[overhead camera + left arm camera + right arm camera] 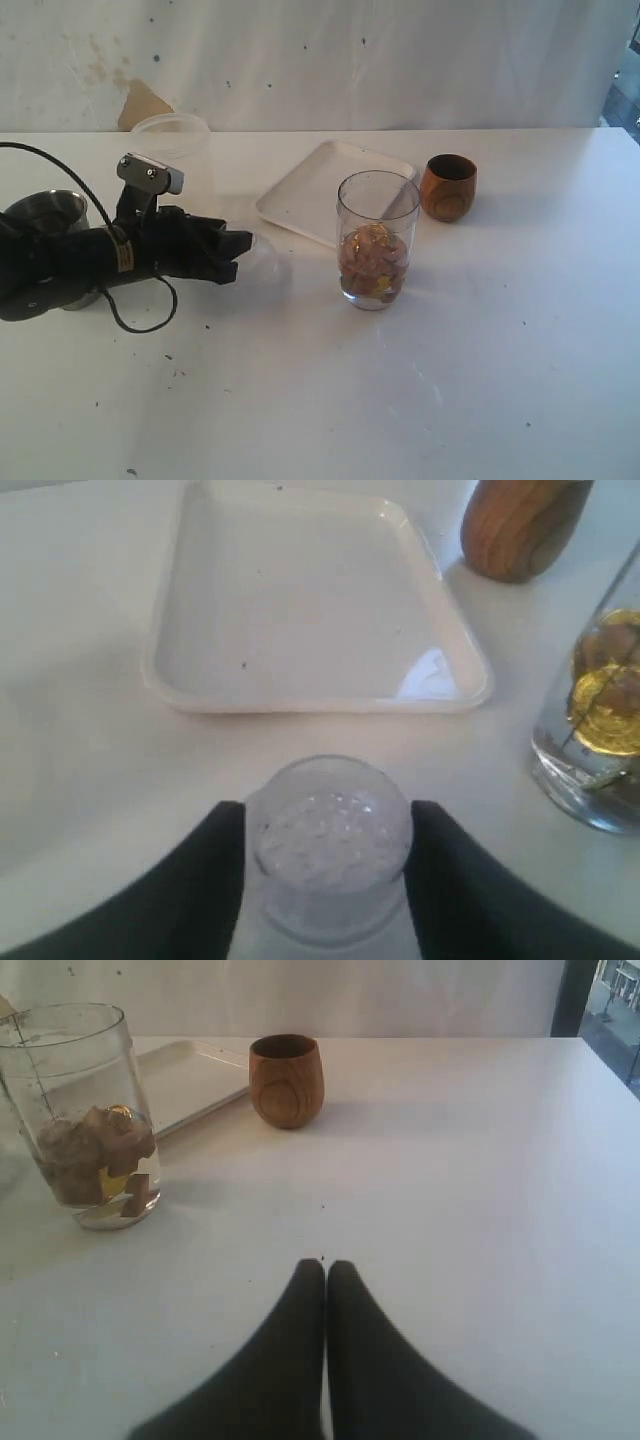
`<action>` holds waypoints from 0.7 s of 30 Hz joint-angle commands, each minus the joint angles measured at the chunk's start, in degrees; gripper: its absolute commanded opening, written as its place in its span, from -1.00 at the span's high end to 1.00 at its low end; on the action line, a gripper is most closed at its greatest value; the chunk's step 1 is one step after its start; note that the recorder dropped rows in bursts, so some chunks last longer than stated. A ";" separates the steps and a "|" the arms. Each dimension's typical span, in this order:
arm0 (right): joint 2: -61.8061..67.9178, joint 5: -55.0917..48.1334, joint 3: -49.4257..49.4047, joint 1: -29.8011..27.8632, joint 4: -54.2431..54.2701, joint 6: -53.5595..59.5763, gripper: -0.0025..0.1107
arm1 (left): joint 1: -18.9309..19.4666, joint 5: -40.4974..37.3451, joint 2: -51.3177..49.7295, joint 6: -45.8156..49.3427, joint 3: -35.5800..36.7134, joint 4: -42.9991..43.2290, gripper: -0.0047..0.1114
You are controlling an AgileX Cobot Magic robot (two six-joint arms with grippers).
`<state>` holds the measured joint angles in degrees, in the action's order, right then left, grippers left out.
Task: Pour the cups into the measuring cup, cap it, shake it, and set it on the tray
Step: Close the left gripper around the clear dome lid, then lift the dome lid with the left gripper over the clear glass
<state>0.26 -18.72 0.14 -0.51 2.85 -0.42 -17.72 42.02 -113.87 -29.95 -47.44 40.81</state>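
Fingers of your left gripper stand on either side of the cap with their inner faces against its walls, apparently closed on it while it sits on the table. The right gripper's fingers are pressed together on nothing, low over bare surface. Table: white, scuffed. Tray: nothing on it, just behind the measuring cup. Measuring cup: upright near the centre, mouth open, brown lumps and gold-coloured pieces in its lower part. Frosted tub: at the back left. Steel tumbler: upright behind your left arm, partly hidden. Wooden cup: upright beside the tray's right corner, inside too dark to read. Judgement: pouring looks finished, and the step in hand is taking up the cap. Your next move calls for a straight lift, a carry back and leftward to the frosted tub, and a level seating. The dome is thin and slick, so a light grip may let it twist.
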 commanded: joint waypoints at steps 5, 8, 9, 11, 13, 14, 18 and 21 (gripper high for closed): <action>-0.26 0.61 -0.14 -0.33 0.11 0.07 0.96 | -0.27 0.38 2.94 -4.73 0.02 10.07 0.92; -0.26 0.61 -0.14 -0.33 0.11 0.07 0.96 | -0.27 0.38 5.98 -4.83 0.02 10.52 0.92; -0.26 0.61 -0.14 -0.33 0.11 0.07 0.96 | -0.27 0.38 7.27 -4.96 0.02 10.52 0.92; -0.26 0.61 -0.14 -0.33 0.11 0.07 0.96 | -0.27 0.38 10.05 -5.75 0.02 10.52 0.92; -0.26 0.61 -0.14 -0.33 0.11 0.07 0.96 | -0.27 -0.01 12.97 -5.76 0.02 10.52 0.92; -0.26 0.61 -0.14 -0.33 0.11 0.07 0.96 | -0.27 -0.27 14.15 -5.87 0.02 10.28 0.92; -0.26 0.61 -0.14 -0.33 0.11 0.07 0.96 | -0.35 -3.72 20.29 -9.41 -0.97 10.08 0.92; -0.26 0.61 -0.14 -0.33 0.11 0.07 0.96 | -1.98 -7.69 22.33 -16.91 -4.81 12.99 0.92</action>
<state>0.26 -18.72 0.14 -0.51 2.85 -0.42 -18.21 36.75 -93.14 -41.51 -49.66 51.67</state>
